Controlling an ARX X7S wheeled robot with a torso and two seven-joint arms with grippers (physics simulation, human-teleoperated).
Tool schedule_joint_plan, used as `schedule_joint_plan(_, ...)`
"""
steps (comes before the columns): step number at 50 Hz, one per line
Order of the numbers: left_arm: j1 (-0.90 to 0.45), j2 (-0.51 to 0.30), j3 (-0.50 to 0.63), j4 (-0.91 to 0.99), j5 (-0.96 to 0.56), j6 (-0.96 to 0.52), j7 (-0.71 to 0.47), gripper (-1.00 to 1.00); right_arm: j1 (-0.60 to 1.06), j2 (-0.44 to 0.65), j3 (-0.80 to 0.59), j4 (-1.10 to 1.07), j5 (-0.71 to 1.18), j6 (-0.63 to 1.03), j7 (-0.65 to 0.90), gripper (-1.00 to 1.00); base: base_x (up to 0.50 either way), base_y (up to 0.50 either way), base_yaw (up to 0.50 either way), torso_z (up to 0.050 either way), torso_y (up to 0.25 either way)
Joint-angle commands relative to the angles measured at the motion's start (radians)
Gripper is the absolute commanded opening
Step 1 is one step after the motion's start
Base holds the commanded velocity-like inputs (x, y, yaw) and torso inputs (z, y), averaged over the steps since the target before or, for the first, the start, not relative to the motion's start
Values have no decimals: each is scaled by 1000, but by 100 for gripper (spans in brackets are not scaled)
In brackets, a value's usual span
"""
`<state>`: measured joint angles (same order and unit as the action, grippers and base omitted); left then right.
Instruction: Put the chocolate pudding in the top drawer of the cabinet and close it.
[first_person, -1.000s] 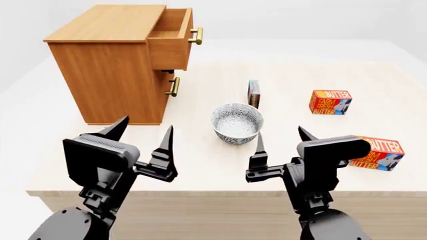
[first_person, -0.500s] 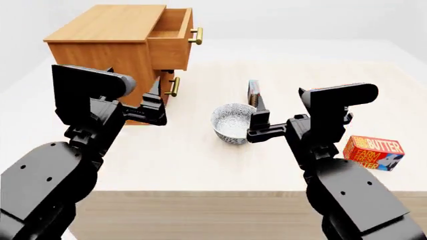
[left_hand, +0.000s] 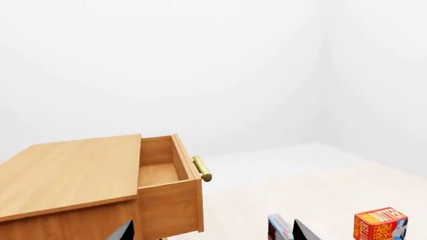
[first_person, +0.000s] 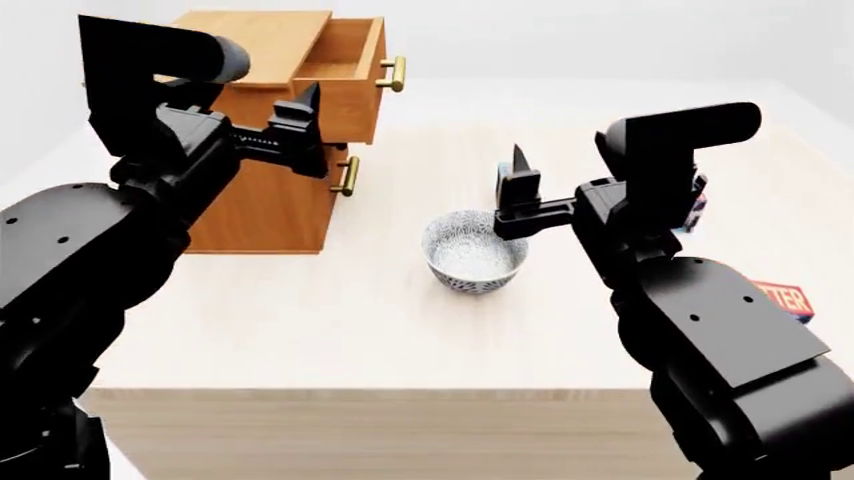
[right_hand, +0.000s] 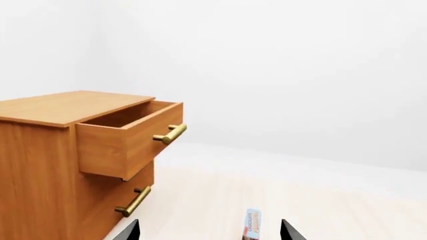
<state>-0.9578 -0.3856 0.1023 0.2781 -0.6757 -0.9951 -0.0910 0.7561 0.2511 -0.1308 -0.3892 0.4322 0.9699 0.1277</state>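
The chocolate pudding (right_hand: 251, 225) stands on edge on the table, a thin carton with a light-blue face (left_hand: 279, 229); the right arm hides it in the head view. The cabinet (first_person: 254, 205) stands at the far left with its top drawer (first_person: 342, 72) pulled open and empty (left_hand: 159, 172). My left gripper (left_hand: 213, 235) is open, held in the air in front of the cabinet, two fingers (first_person: 307, 108) showing. My right gripper (right_hand: 210, 234) is open too, above the bowl and short of the pudding, with two fingers (first_person: 518, 168) visible. Neither holds anything.
A patterned bowl (first_person: 474, 250) sits mid-table below the right gripper. One butter box (left_hand: 380, 225) lies to the right of the pudding, another (first_person: 787, 298) near the right edge, mostly behind my right arm. The lower drawer (right_hand: 135, 200) is shut, brass handle out.
Both arms have risen from near the table's front edge and moved forward, the left toward the cabinet, the right over the bowl. Both grippers stayed open.
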Motion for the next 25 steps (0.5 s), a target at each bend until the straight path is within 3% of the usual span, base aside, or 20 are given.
schedule_joint_plan(1, -42, 2, -10, -13, -34, -38, 2, 100, 13, 2, -3, 9, 9, 2, -3, 100, 51, 0, 0, 0, 0)
schedule_joint_plan(25, -46, -10, 12, -4, -37, -29, 13, 100, 13, 2, -10, 26, 17, -26, -6, 100, 47, 0, 0, 0, 0)
